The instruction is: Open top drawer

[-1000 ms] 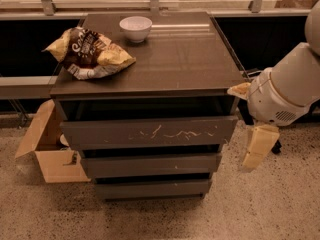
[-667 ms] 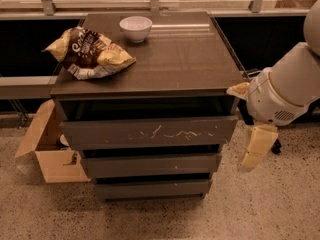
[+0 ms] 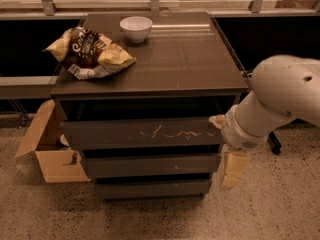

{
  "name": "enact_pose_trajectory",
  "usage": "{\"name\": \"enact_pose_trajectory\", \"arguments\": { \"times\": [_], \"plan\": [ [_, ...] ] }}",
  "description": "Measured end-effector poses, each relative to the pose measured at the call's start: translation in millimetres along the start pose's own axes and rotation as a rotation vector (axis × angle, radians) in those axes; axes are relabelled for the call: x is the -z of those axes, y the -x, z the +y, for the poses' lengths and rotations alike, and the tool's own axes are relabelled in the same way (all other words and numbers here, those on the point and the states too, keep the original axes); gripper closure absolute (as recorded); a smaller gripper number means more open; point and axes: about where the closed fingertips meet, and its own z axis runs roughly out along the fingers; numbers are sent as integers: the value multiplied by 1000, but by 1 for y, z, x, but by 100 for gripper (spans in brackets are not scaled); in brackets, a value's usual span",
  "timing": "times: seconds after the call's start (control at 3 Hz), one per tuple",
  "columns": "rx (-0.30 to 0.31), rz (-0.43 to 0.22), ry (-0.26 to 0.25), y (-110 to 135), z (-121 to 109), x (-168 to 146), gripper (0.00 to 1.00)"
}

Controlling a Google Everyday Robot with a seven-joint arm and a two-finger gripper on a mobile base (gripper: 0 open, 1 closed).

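Observation:
The top drawer (image 3: 142, 133) is the wide dark grey-brown front streaked with pale scratches, just under the cabinet top. A dark gap shows above it. My gripper (image 3: 225, 145) is at the drawer's right end on a white arm that comes in from the right. Its pale fingers stand apart, open and empty. The upper fingertip (image 3: 217, 120) is at the drawer front's top right corner. The lower finger (image 3: 233, 169) hangs beside the middle drawer front (image 3: 150, 165).
On the cabinet top (image 3: 190, 64) lie a chip bag (image 3: 90, 54) at the left and a white bowl (image 3: 136, 28) at the back. A bottom drawer front (image 3: 152, 188) sits below. An open cardboard box (image 3: 47, 149) stands on the floor at the left. A window ledge runs behind.
My gripper and arm have moved left and down, from beside the cabinet's right edge to the top drawer's right end. Bag, bowl and drawers have not moved.

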Motion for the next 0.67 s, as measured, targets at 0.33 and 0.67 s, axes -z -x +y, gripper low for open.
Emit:
{"name": "enact_pose_trajectory", "arguments": {
  "times": [0.33, 0.67],
  "plan": [
    [40, -30, -7, -20, -26, -73, 0],
    [40, -30, -7, -20, -26, -73, 0]
  ]
}}
